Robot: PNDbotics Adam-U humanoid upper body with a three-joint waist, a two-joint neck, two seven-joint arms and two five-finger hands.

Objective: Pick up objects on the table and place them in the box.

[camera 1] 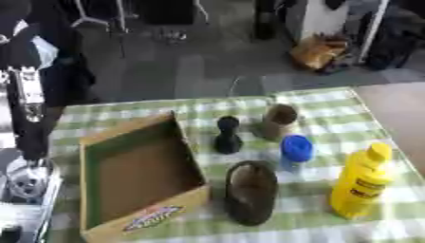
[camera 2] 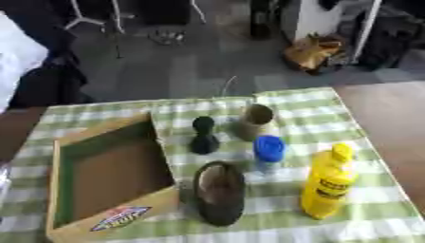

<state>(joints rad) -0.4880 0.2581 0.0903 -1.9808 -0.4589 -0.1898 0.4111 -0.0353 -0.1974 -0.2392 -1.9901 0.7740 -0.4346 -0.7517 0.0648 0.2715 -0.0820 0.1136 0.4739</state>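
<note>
An open cardboard box (camera 1: pixel 141 175) with a green inner rim and nothing inside it stands at the left of the checked cloth. Right of it lie a dark brown basket-like pot (camera 1: pixel 251 191), a black waisted object (camera 1: pixel 227 135) standing upright, a brown cup (camera 1: pixel 280 120), a blue-lidded jar (camera 1: pixel 296 150) and a yellow squeeze bottle (camera 1: pixel 362 182). My left arm (camera 1: pixel 29 137) is held up beside the table's left edge in the left eye view, well away from the objects; its hand (camera 1: pixel 25 182) is only a blurred silver shape. My right hand shows in neither view.
The green-and-white checked cloth (camera 2: pixel 274 102) covers the table, with bare brown tabletop (camera 2: pixel 390 123) to its right. Beyond the far edge are grey floor, chair legs and a brown bag (camera 1: pixel 319 51).
</note>
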